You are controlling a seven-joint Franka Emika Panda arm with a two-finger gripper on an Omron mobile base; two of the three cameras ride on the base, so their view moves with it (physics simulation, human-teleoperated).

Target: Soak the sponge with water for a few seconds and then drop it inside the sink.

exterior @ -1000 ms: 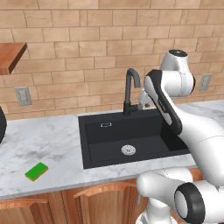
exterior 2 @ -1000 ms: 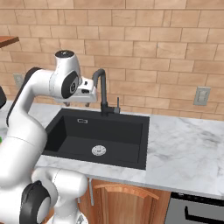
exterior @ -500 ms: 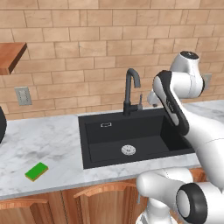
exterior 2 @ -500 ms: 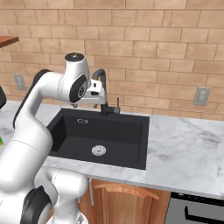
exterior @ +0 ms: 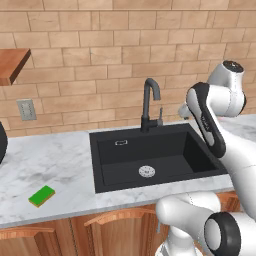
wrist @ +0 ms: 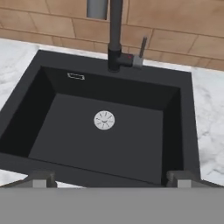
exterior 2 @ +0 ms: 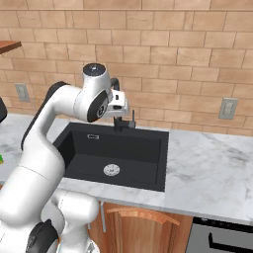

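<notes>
The green-and-yellow sponge (exterior: 41, 196) lies flat on the marble counter, well left of the sink (exterior: 172, 152). The sink is a black basin with a round silver drain (wrist: 104, 120) and a tall black tap (exterior: 149, 103) at its back rim. My gripper (wrist: 111, 179) hangs above the sink's front edge, looking down into the basin (wrist: 131, 146). It is open, its fingertips (wrist: 41, 178) stand wide apart, and nothing is between them. In the right base view my hand (exterior 2: 117, 103) sits high in front of the tap. The water is out of view.
Marble counter (exterior 2: 207, 168) runs on both sides of the sink, against a brick wall. A wooden shelf (exterior: 12, 62) and a wall outlet (exterior: 26, 109) are at the left, another outlet (exterior 2: 228, 107) at the right. A dark round object (exterior: 1, 142) stands at the left edge.
My arm has swung to the right, carrying the hand across in front of the tap. The gripper has stayed open. The sponge has not moved.
</notes>
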